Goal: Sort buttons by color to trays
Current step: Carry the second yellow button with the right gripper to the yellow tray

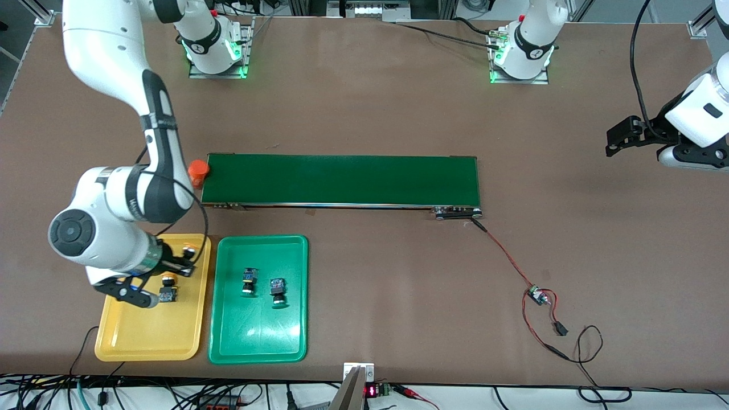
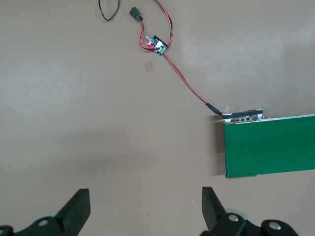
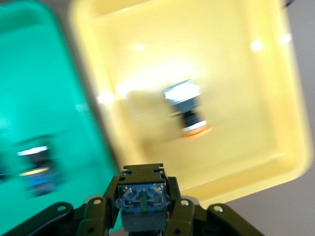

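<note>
My right gripper [image 1: 187, 259] [image 3: 142, 196] is shut on a button [image 1: 188, 251] [image 3: 142, 198] with a black-and-blue body, whose cap I cannot make out. It hangs over the yellow tray [image 1: 142, 336] [image 3: 246, 59], at the corner near the conveyor and the green tray. A yellow-capped button [image 1: 168, 287] [image 3: 189, 110] lies on its side in the yellow tray. The green tray [image 1: 256, 336] [image 3: 29, 73] beside it holds two buttons [image 1: 249, 281] [image 1: 277, 291]. My left gripper [image 1: 626, 134] [image 2: 145, 206] waits open over bare table at the left arm's end, with nothing between its fingers.
A long dark-green conveyor belt [image 1: 342, 179] [image 2: 270, 145] lies across the middle, farther from the front camera than the trays. An orange cylinder [image 1: 198, 171] stands at its end by the right arm. A small circuit board [image 1: 538, 296] [image 2: 156, 44] with red wires lies toward the left arm's end.
</note>
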`<control>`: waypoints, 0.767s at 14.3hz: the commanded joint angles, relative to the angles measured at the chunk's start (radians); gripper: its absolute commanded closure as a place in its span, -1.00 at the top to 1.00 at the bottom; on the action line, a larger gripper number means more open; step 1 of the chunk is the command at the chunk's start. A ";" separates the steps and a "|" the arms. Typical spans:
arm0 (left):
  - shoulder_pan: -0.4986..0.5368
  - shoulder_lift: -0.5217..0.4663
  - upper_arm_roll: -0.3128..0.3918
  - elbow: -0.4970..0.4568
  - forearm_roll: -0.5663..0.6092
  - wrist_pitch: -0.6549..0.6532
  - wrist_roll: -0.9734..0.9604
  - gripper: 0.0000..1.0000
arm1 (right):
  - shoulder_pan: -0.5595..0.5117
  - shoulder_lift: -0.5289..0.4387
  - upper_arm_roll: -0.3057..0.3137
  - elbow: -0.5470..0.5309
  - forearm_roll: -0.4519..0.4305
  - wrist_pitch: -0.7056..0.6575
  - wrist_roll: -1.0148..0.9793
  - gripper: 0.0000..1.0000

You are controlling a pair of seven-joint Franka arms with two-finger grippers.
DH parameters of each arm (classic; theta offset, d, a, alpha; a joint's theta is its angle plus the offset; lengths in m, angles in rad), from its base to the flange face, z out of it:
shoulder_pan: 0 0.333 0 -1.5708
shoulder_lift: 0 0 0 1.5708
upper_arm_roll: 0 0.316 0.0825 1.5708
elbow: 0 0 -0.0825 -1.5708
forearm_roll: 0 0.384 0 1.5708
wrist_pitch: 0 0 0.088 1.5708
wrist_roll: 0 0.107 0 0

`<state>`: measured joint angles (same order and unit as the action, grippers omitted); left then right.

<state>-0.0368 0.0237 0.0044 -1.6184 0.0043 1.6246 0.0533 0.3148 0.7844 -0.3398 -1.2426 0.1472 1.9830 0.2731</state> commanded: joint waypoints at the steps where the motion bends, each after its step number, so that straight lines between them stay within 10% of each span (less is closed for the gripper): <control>1: -0.003 0.013 -0.001 0.029 0.011 -0.018 -0.006 1.00 | -0.104 0.013 0.019 -0.006 -0.043 -0.001 -0.150 -0.94; 11: -0.003 0.013 -0.001 0.029 0.011 -0.018 -0.006 1.00 | -0.263 0.145 0.065 -0.006 -0.035 0.256 -0.304 -0.95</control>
<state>-0.0369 0.0237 0.0043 -1.6183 0.0043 1.6246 0.0533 0.0548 0.9260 -0.3165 -1.2554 0.1206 2.2059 -0.0206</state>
